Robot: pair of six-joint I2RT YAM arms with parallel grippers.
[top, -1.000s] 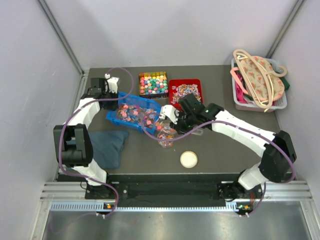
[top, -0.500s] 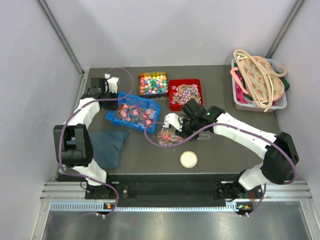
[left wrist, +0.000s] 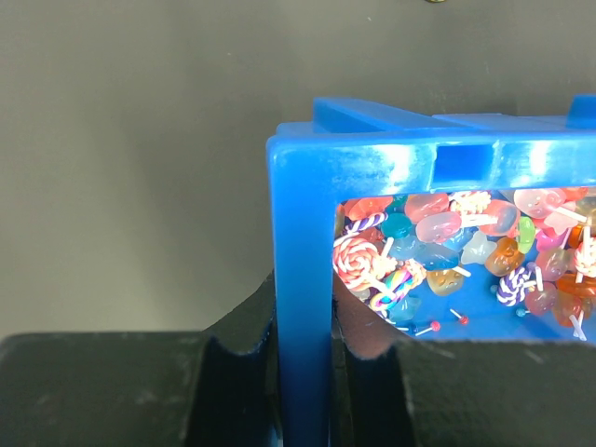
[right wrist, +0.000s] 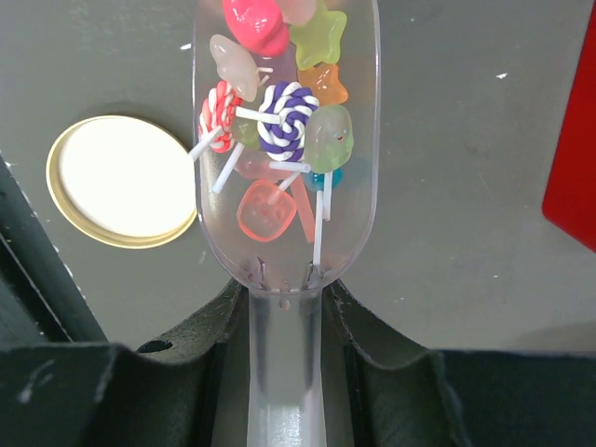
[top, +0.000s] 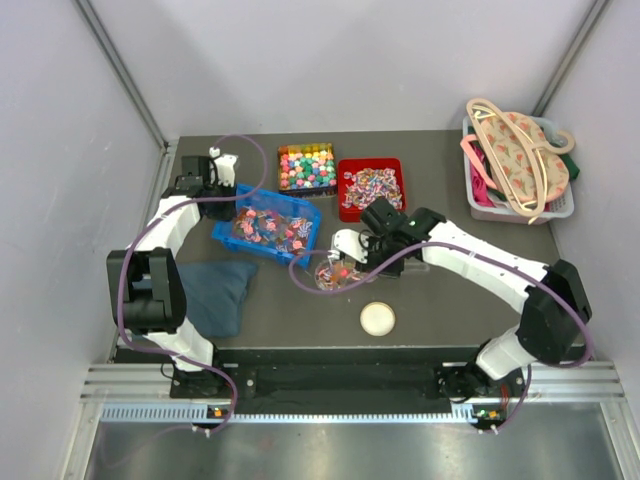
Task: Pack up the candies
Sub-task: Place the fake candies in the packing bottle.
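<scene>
Many candies (left wrist: pixel 428 251) are left in the blue tray (left wrist: pixel 298 233) near the left edge of the table (top: pixel 430 310), its wall pinched by the left hand (left wrist: pixel 303 346), and one scoop (right wrist: pixel 354 93) of them is pinched by the right hand (right wrist: pixel 284 307) near the middle, not yet packed.

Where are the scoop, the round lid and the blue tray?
Scoop (right wrist: pixel 284 349): right wrist view, on its clear handle.
Lid (right wrist: pixel 126 182): right wrist view, on its pale centre.
Blue tray (left wrist: pixel 391 158): left wrist view, on its near rim.
</scene>
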